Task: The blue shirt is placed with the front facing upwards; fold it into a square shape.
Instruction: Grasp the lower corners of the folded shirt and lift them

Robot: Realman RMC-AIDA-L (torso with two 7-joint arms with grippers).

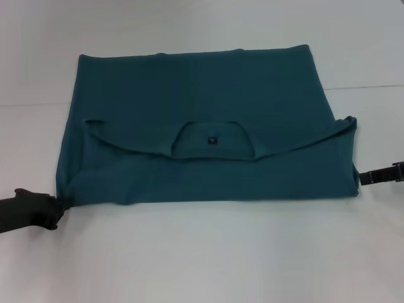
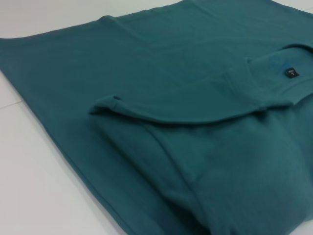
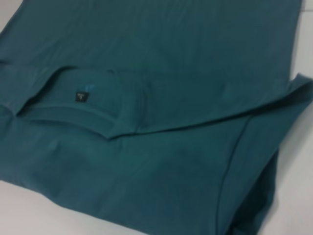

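The left end effector (image 1: 61,203) sits at the near left corner of the blue shirt (image 1: 202,126), touching its edge; I cannot tell if it is open or closed. The right end effector (image 1: 363,178) is just beside the shirt's near right corner, and I cannot tell its state either. The shirt lies folded on the white desk (image 1: 202,259), its collar (image 1: 213,140) and small dark label (image 1: 213,140) showing.

From the left wrist, the shirt (image 2: 171,73) shows a folded layer on top and the label (image 2: 290,72).

From the right wrist, the shirt (image 3: 171,161) shows the collar (image 3: 93,115) and label (image 3: 81,96).
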